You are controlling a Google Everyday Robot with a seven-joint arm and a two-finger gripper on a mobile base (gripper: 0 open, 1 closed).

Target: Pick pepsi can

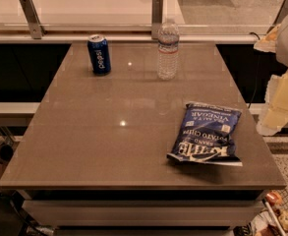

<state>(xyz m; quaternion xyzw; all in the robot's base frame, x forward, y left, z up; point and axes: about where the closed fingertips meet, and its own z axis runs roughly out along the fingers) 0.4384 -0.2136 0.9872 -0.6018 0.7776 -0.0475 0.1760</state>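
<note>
The pepsi can stands upright at the far left of the brown table. It is dark blue with a silver top and white lettering down its side. My gripper shows as cream-coloured parts at the right edge of the camera view, beyond the table's right side. It is far from the can and holds nothing that I can see.
A clear plastic water bottle stands at the far middle, right of the can. A flat blue chip bag lies at the near right. A glass railing with metal posts runs behind the table.
</note>
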